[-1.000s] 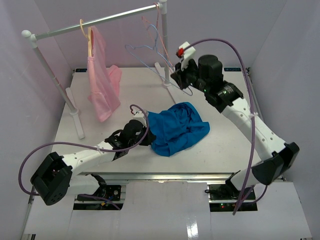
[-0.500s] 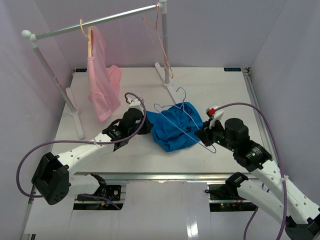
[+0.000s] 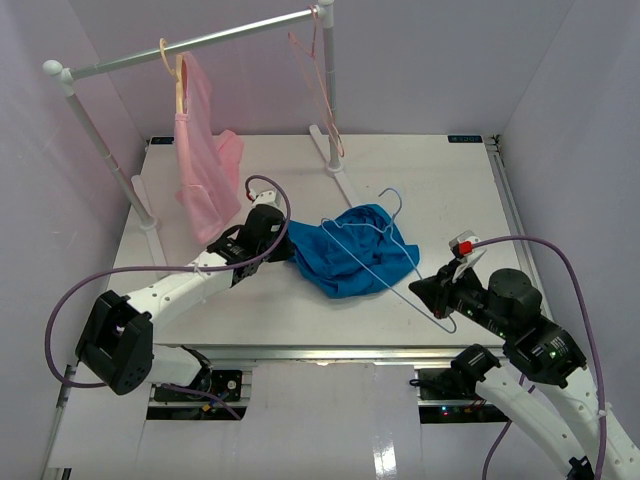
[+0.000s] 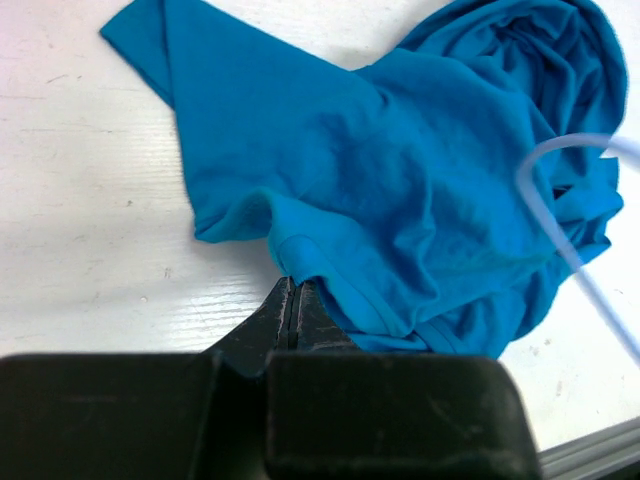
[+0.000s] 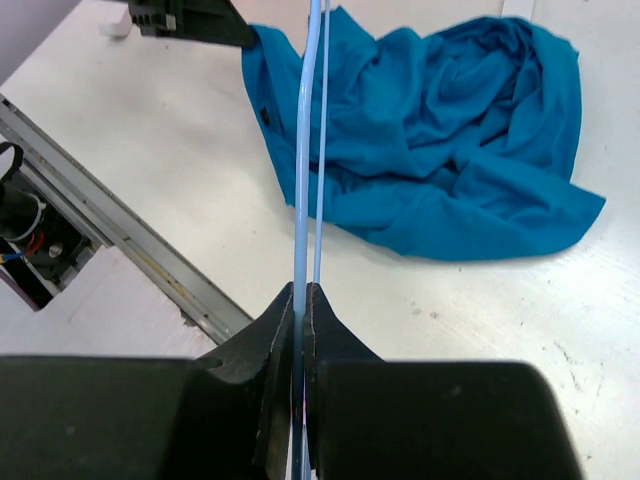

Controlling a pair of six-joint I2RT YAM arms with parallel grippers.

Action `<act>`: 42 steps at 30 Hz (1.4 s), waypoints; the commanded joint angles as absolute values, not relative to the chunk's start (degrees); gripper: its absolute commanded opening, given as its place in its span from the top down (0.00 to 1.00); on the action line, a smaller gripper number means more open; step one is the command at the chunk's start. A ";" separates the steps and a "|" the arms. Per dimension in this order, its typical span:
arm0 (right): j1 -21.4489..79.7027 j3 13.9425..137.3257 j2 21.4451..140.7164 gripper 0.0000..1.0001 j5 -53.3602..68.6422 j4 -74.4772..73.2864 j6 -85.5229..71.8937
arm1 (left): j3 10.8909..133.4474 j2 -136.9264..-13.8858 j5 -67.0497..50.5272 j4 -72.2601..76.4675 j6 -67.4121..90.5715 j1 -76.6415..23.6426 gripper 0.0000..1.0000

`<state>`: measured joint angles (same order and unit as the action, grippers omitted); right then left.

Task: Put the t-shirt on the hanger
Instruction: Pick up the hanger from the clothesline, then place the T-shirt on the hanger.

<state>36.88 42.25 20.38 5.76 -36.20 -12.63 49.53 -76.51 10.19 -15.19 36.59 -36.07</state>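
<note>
The t-shirt (image 3: 352, 255) lies crumpled at the centre of the tabletop (image 3: 450, 190). In the top view, the left gripper (image 3: 284, 240) sits at the shirt's left edge. In the left wrist view its fingers are pressed together with no gap, and their tips (image 4: 293, 298) pinch a folded hem of the t-shirt (image 4: 400, 170). A sleeve-like flap spreads toward the upper left of that frame.

The hanger (image 3: 384, 224) lies slanted across the shirt. Its hook is above the cloth, toward the upper right of the heap, and its long wire runs down to the lower right, past the cloth's edge. There the right gripper (image 3: 433, 293) holds it. In the right wrist view the jaws are clamped narrowly on the hanger (image 5: 305, 150), whose two thin wires run straight up the middle of the frame over the left part of the t-shirt (image 5: 440, 130). The left gripper (image 5: 190, 18) shows at the top edge of that frame, against the shirt's corner. A blurred curve of the hanger (image 4: 575, 263) crosses the right side of the left wrist view.

A clothes rack (image 3: 200, 42) stands at the top left. It carries a pink garment (image 3: 205, 170) on a cream hanger (image 3: 180, 75) and, near its right post, a bare pink hanger (image 3: 325, 90).
</note>
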 commanded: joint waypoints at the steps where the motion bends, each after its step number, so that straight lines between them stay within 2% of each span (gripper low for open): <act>1: 37.03 43.30 20.98 0.92 7.52 -39.37 -14.15 | 53.47 -75.95 7.30 -15.59 35.15 -35.77 1.00; 27: 37.09 38.34 20.61 0.92 18.61 -30.58 -14.06 | 57.73 -76.03 4.69 -18.10 35.16 -35.77 1.00; 34: 37.00 37.89 21.80 0.92 15.83 -28.15 -13.88 | 58.01 -74.80 3.36 -18.54 35.07 -35.77 1.00; 38: 37.09 37.37 24.26 0.92 11.47 -25.29 -13.22 | 58.27 -73.87 -0.33 -17.50 35.00 -35.77 1.00; 42: 37.02 36.95 28.58 0.92 11.99 -20.97 -12.32 | 57.25 -72.10 -5.70 -14.40 35.09 -35.77 1.00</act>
